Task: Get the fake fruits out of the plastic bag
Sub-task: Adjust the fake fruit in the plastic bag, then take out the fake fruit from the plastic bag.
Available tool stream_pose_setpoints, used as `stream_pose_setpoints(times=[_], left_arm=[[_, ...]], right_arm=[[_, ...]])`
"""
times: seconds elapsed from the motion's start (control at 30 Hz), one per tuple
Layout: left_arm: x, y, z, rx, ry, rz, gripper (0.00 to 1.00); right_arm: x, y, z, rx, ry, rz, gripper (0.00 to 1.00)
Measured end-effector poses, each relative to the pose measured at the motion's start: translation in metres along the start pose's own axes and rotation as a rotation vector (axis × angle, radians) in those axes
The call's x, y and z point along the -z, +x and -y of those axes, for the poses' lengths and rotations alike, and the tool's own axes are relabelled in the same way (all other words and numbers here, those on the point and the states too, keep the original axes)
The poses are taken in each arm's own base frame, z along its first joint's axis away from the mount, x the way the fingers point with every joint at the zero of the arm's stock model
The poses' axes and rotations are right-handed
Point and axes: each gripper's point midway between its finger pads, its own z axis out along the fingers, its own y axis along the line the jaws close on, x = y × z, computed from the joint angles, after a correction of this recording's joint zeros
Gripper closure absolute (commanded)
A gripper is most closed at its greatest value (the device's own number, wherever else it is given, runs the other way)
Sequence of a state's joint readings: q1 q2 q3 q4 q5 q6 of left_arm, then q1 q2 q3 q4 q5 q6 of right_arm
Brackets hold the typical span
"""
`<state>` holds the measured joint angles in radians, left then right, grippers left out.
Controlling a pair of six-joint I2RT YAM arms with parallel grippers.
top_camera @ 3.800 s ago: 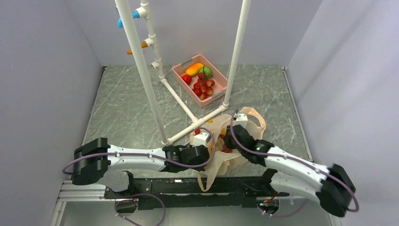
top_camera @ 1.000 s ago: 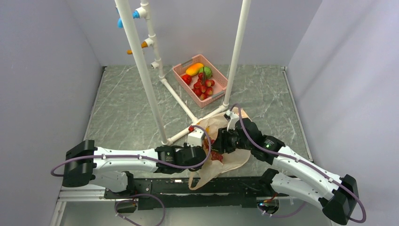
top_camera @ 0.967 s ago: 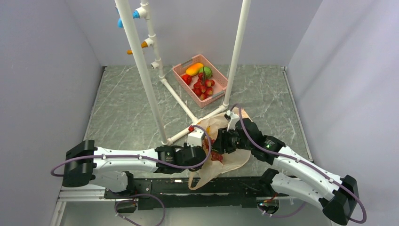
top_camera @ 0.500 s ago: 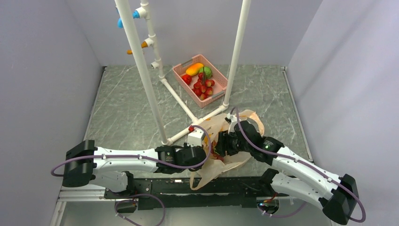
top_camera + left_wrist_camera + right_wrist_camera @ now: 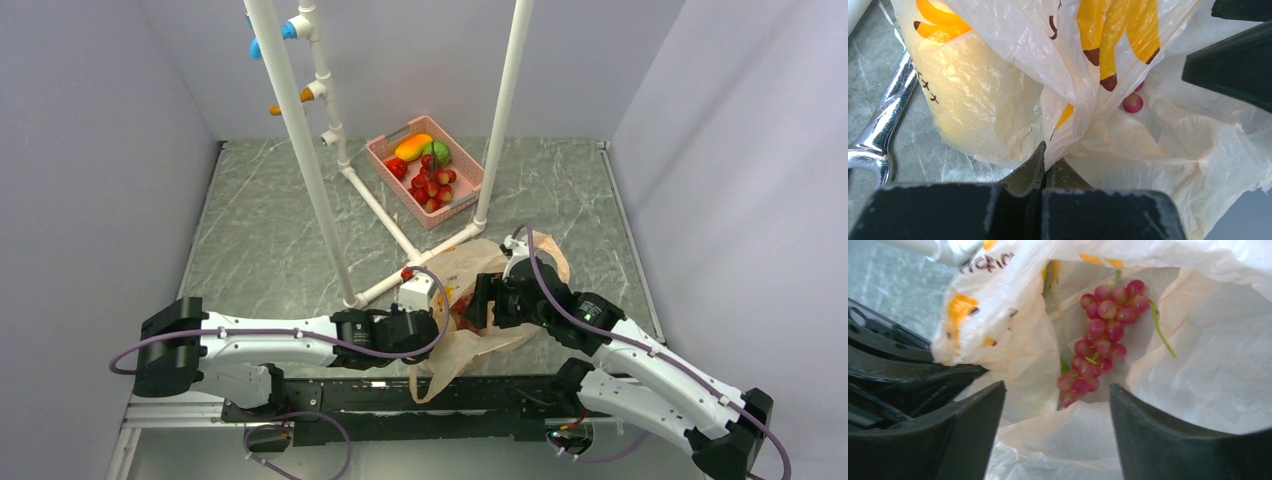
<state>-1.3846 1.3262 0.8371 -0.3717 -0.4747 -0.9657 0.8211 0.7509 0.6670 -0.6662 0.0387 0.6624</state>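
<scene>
Before the grapes (image 5: 1100,335), right hand (image 5: 1055,392) gapes wide, empty; left hand (image 5: 1043,156) pinches the plastic bag (image 5: 993,100) edge.

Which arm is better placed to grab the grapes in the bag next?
Right. The right tool is open and faces the grapes lying exposed inside the plastic bag; the left tool is shut, pinching the bag's edge.

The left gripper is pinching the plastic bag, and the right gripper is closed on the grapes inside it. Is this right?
Not quite: the right gripper is open, its jaws apart and short of the grapes, as the right wrist view shows.
</scene>
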Motion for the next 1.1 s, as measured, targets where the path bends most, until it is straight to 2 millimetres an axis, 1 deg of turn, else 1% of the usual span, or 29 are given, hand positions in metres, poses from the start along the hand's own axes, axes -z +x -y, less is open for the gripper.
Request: stream_pose_setpoints(times=[0.03,0.07,0.17,0.23,0.3,0.33,0.43,0.5,0.6,0.73,0.8,0.87,0.9,1.03,1.1], left_arm=[[0.0,0.0,0.0,-0.001,-0.001,0.0,1.0],[-0.001,0.001,0.0,-0.002,-0.002,-0.002,1.0],[-0.002,0.002,-0.001,-0.003,-0.006,-0.005,1.0],[-0.002,0.002,0.0,-0.001,-0.004,-0.003,1.0],[-0.003,0.002,-0.001,0.0,-0.003,-0.002,1.0],[-0.003,0.003,-0.001,-0.001,-0.004,-0.003,1.0],[-0.003,0.004,-0.003,-0.004,-0.007,-0.006,1.0],[-0.003,0.004,-0.003,-0.005,-0.008,-0.006,1.0],[-0.003,0.005,-0.004,-0.007,-0.012,-0.009,1.0],[-0.002,0.006,-0.006,-0.01,-0.017,-0.012,1.0],[-0.002,0.006,-0.006,-0.007,-0.015,-0.011,1.0],[-0.002,0.006,-0.006,-0.005,-0.012,-0.009,1.0],[-0.002,0.006,-0.006,-0.001,-0.011,-0.008,1.0],[-0.002,0.007,-0.007,0.005,-0.012,-0.01,1.0],[-0.002,0.008,-0.007,0.009,-0.012,-0.01,1.0]], right_arm=[[0.001,-0.002,-0.003,0.003,-0.01,0.003,0.38],[0.002,-0.003,-0.005,0.005,-0.019,0.004,0.39],[0.003,-0.004,-0.01,0.0,-0.037,0.002,0.4],[-0.002,-0.004,-0.01,0.001,-0.031,-0.007,0.41],[-0.014,-0.003,-0.006,0.001,-0.002,-0.016,0.38],[-0.019,-0.002,-0.003,0.002,0.018,-0.022,0.34],[-0.042,0.006,0.011,0.007,0.099,-0.061,0.27],[-0.054,0.014,0.021,0.012,0.139,-0.081,0.27],[-0.065,0.023,0.03,0.022,0.166,-0.101,0.28],[-0.079,0.026,0.036,0.032,0.196,-0.11,0.38],[-0.085,0.031,0.043,0.038,0.217,-0.112,0.4],[-0.087,0.033,0.048,0.044,0.232,-0.114,0.41],[-0.088,0.034,0.049,0.047,0.239,-0.117,0.43],[-0.092,0.031,0.051,0.066,0.245,-0.105,0.65],[-0.092,0.029,0.05,0.073,0.239,-0.097,0.73]])
